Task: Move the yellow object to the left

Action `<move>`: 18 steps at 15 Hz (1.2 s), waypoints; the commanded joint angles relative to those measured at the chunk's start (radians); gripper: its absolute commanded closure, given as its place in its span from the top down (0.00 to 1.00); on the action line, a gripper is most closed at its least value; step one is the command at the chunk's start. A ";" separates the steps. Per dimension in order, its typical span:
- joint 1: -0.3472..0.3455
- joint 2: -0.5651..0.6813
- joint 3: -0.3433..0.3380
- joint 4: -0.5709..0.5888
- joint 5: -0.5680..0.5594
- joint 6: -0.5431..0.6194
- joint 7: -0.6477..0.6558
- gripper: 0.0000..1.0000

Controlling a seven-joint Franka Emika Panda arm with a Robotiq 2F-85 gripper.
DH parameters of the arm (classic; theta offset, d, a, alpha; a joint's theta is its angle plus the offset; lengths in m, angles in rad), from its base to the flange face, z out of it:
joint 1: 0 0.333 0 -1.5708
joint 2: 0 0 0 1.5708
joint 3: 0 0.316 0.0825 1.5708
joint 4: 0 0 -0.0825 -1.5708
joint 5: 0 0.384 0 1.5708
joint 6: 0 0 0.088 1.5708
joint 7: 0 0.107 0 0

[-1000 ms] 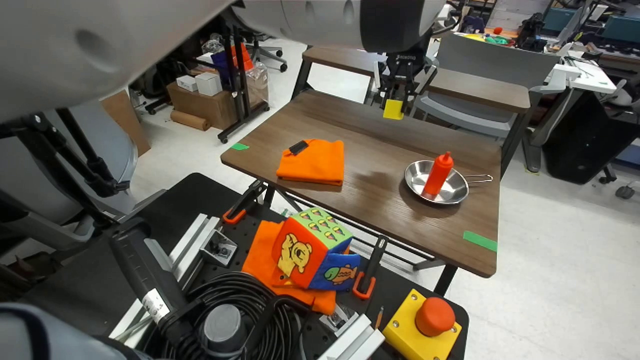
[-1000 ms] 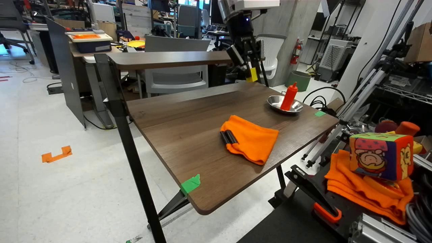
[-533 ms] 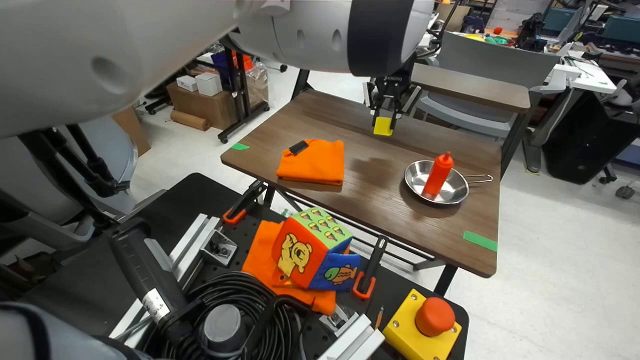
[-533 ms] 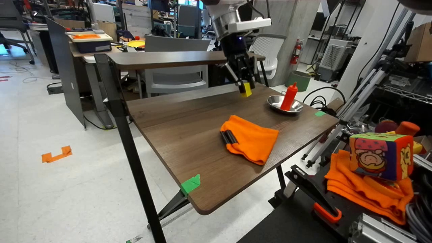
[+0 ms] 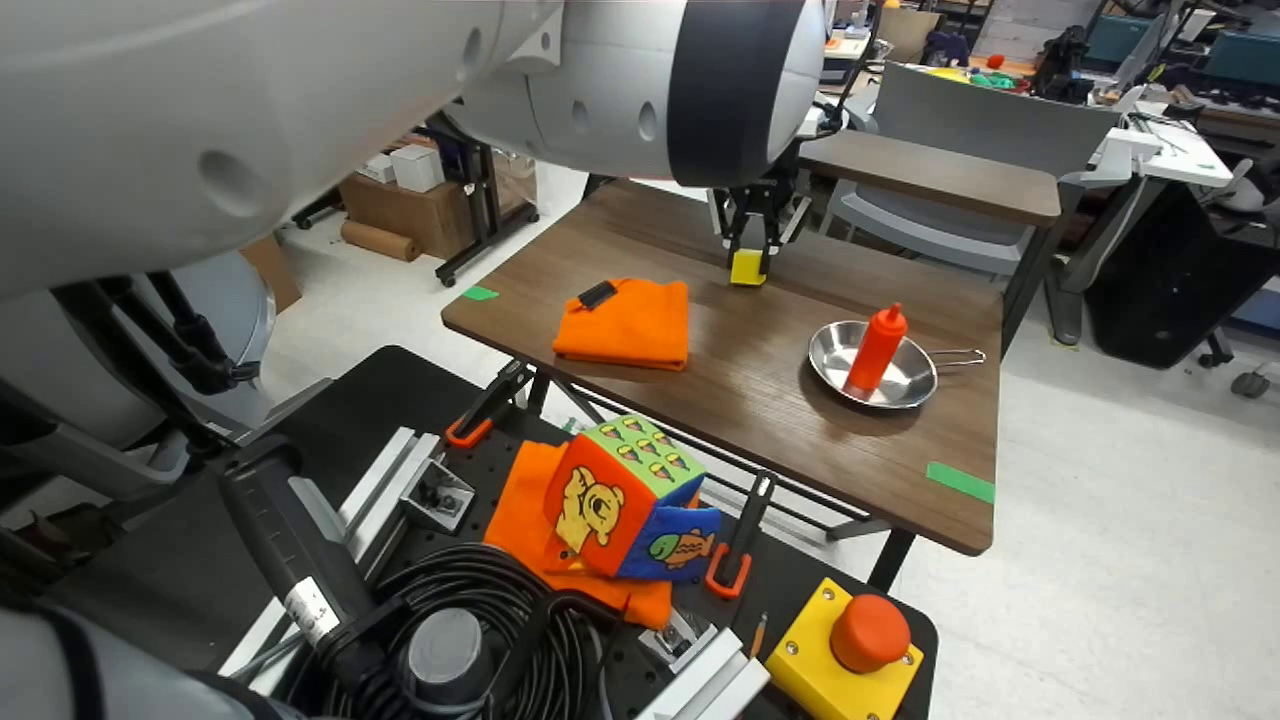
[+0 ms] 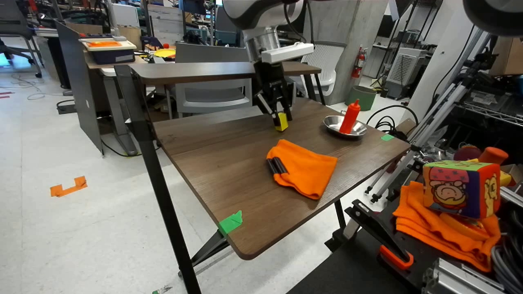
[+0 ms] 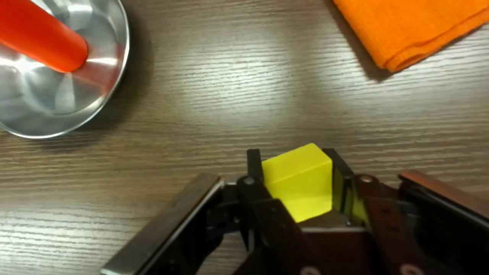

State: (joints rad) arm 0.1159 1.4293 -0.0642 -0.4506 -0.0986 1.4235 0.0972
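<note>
Spreading across mid-frame in an exterior view, your brown table [image 5: 740, 390] bears an orange cloth [image 5: 635, 325] near center and a metal pan [image 5: 912, 376] right of it. Upper center, your gripper [image 5: 749, 263] clasps the yellow block [image 7: 301, 183], lower center in the wrist view; contact with the table is unclear. The block sits lower and farther left in both exterior views than a second ago, so the leftward move looks well under way, set-down probably next.
</note>
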 commanded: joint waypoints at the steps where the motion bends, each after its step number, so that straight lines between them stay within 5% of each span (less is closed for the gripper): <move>1: 0.011 0.016 0.012 0.000 0.011 0.090 0.027 0.17; 2: 0.015 0.015 0.012 0.000 0.012 0.097 0.028 0.17; 3: 0.019 0.015 0.010 0.000 0.009 0.105 0.026 0.67; 5: 0.031 0.025 -0.001 0.009 -0.006 0.122 0.020 0.73; 8: 0.045 0.038 0.000 0.003 -0.009 0.084 0.003 0.96; 18: 0.054 0.080 0.011 0.035 0.011 0.107 0.104 1.00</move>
State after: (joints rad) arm 0.1695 1.4738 -0.0637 -0.4563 -0.1059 1.5130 0.1536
